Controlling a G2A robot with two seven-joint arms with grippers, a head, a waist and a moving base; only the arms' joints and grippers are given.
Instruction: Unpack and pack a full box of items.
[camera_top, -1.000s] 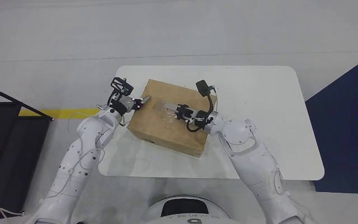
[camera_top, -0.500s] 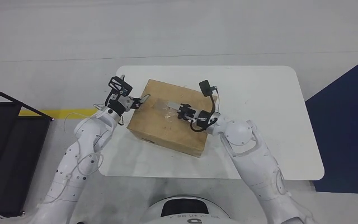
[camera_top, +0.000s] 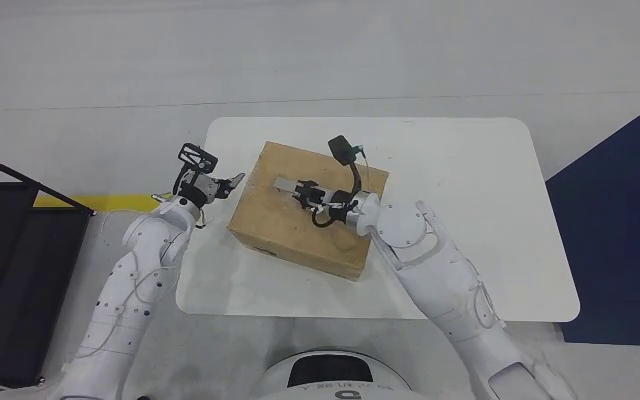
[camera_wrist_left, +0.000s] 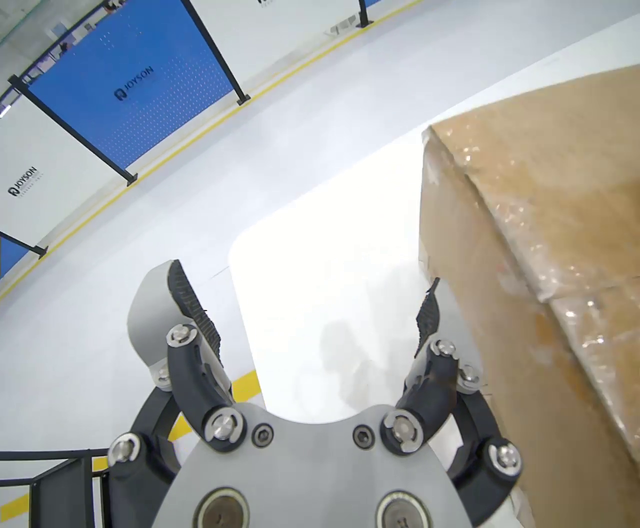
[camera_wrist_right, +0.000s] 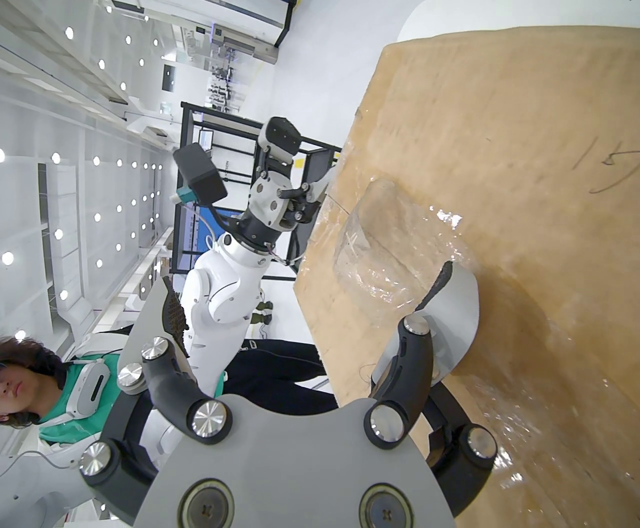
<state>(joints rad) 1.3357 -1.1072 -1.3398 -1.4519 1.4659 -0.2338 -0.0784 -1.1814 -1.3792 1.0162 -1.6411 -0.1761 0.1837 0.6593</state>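
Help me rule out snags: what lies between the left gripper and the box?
Only a narrow strip of bare table, as the left wrist view shows; the open left gripper sits close beside the box.

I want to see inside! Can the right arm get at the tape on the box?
Probably yes: its open fingers sit at the tape on the box top, nothing between.

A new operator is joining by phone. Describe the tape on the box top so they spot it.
On the white table stands one closed cardboard box. On its top, beside the right gripper, lies a patch of clear tape. Its crinkled gloss sets it apart from the dull brown board around it.
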